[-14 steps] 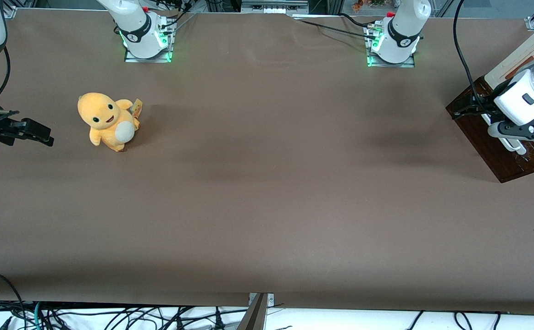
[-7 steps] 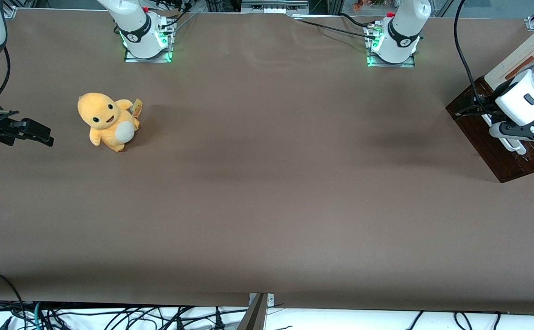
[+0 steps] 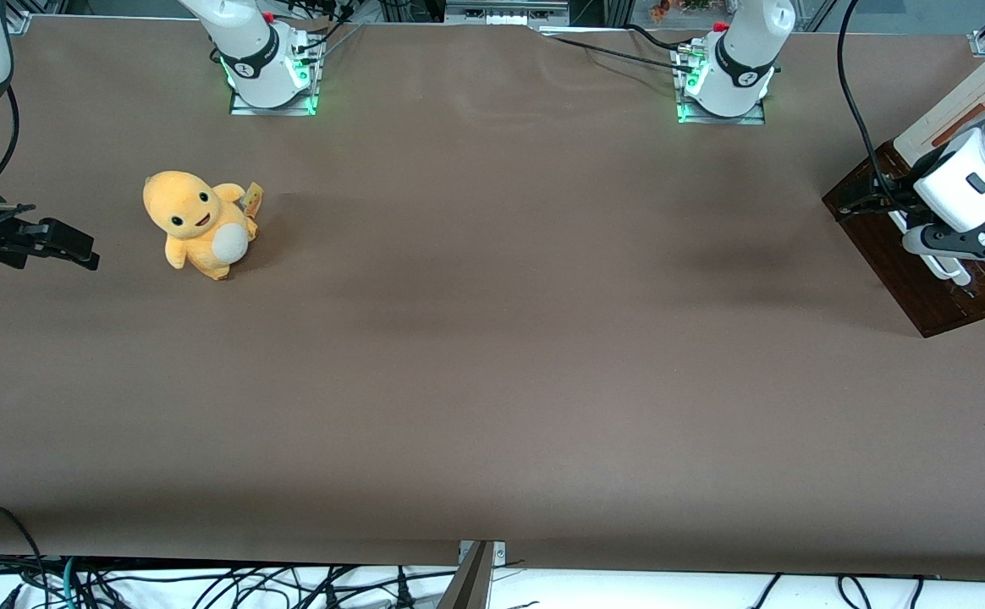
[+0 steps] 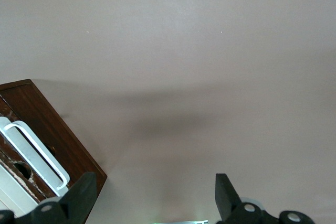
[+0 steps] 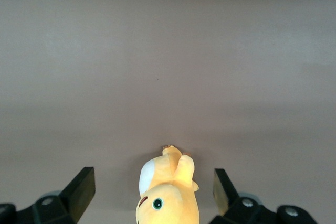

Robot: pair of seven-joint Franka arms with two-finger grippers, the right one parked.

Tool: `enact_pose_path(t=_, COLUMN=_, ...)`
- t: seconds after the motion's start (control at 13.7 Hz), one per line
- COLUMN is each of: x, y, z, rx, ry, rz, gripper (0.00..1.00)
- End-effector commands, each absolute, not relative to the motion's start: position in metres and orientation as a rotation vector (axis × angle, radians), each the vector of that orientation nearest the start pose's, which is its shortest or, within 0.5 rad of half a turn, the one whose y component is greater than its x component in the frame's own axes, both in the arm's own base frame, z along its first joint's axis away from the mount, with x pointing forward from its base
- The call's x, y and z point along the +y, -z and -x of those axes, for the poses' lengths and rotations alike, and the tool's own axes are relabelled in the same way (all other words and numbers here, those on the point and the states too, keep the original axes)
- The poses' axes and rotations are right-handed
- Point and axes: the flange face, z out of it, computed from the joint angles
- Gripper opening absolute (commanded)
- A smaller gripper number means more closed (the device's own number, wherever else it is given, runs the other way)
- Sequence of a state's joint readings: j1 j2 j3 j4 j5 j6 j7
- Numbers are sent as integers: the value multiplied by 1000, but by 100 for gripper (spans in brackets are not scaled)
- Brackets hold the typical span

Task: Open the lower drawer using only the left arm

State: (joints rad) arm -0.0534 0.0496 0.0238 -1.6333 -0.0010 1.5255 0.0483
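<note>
Dark brown lower drawer [image 3: 899, 254] at the working arm's end of the tabletop [image 3: 492, 338], white bar handle [image 4: 37, 153], left arm's end effector [image 4: 152, 203] spread wide high above the handle and off to its side, gripping nothing, orange plush toy [image 3: 198, 223] toward the parked arm's end.

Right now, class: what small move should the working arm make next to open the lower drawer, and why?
Probably lower the gripper and move it toward the white bar handle of the lower drawer: its fingers stand open well above the handle and off to its side, not yet around it.
</note>
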Motion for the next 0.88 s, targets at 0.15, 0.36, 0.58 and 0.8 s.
enact_pose_path(t=0.15, x=-18, y=-568, z=-560, rx=113, ry=-237, rz=3145, gripper=100)
enact_pose_path(t=0.36, x=-18, y=-567, z=-560, rx=110, ry=-239, rz=3144, gripper=100)
enact_pose_path(t=0.58, x=-18, y=-567, z=-560, rx=110, ry=-241, rz=3141, gripper=100)
enact_pose_path(t=0.8, x=-16, y=-566, z=-560, rx=110, ry=-246, rz=3133, gripper=100)
